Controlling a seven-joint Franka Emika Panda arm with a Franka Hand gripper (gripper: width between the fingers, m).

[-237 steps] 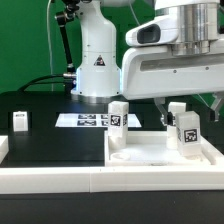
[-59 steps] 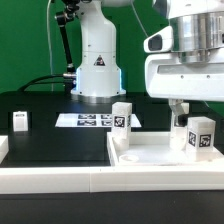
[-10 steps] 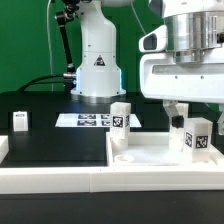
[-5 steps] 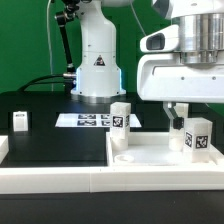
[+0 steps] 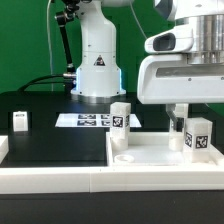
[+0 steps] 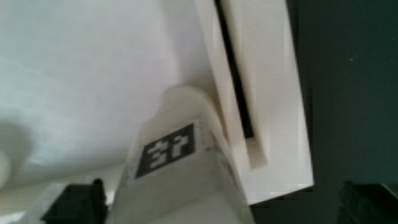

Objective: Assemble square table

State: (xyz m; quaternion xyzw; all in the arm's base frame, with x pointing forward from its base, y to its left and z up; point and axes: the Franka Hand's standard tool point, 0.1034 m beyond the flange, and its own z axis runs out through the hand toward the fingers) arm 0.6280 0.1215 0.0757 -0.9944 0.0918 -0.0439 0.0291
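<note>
Exterior view evenly bright, soft shadows, whites near glare; wrist view dimmer, blurred throughout, tagged leg peg (image 6: 173, 150) out of focus.

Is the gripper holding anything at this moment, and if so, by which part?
Nothing. The gripper is open, its fingertips apart on either side of a tagged leg standing on the square table top.

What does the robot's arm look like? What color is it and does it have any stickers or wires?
The arm is smooth, glossy white with rounded, chunky joints. Its base carries a small black triangular sticker. Black cables run down behind it. The wrist block near the camera is white and boxy, under a silvery ring. The gripper's fingertips are black.
</note>
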